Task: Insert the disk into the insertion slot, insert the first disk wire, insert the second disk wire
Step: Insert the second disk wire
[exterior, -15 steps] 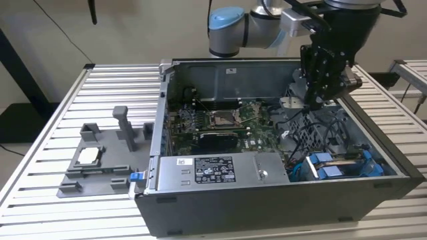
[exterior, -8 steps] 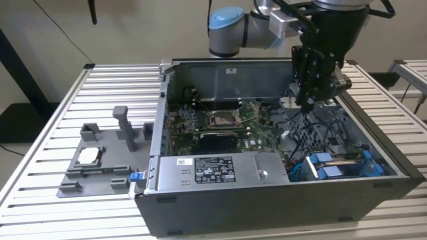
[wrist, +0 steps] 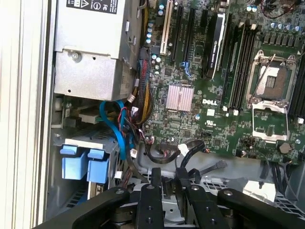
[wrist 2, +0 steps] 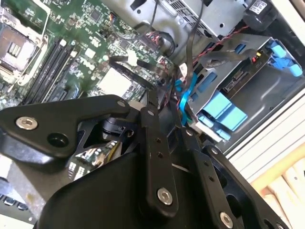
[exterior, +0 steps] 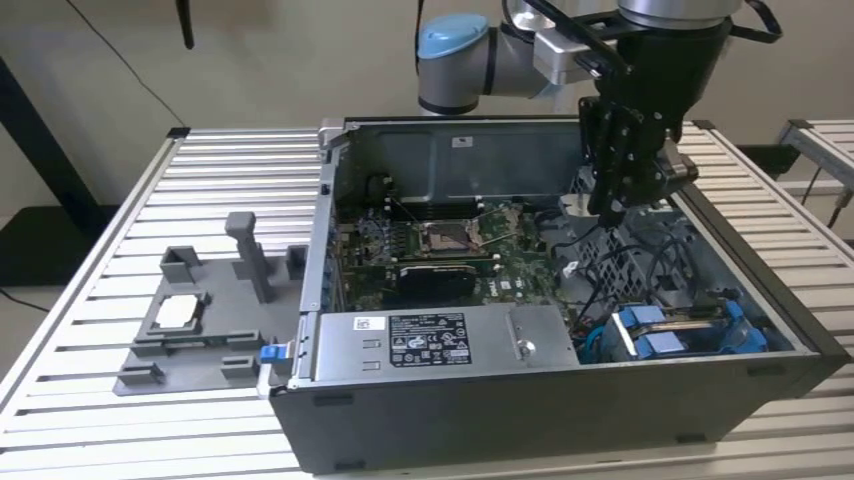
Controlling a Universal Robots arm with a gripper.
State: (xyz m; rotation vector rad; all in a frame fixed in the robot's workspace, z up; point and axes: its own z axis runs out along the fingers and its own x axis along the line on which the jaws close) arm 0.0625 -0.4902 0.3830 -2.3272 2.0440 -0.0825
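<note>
Grey case, exterior view: it stands open on the slatted counter. The motherboard lies on its floor and the power supply runs along the near wall.
My hand, exterior view: black, it reaches down into the case on the exterior view's right, over a tangle of cables. Its opening is narrow.
Disk, exterior view: its blue carrier lies in the insertion slot, in the near corner at the exterior view's right. It is just beside the power supply and apart from my hand.
Fixture, exterior view: grey, on the counter at the exterior view's left of the case.
Disk, second wrist view: blue tabs show at the mouth of the grey cage.
Blue cable, second wrist view: it runs between my hand's black links and the cage.
Disk, first wrist view: two blue tabs sit side by side, near the power supply box.
Blue cable, first wrist view: it curves from the power supply past the tabs.
White plug, first wrist view: it sits on a black cable at the board's edge, near my hand.
</note>
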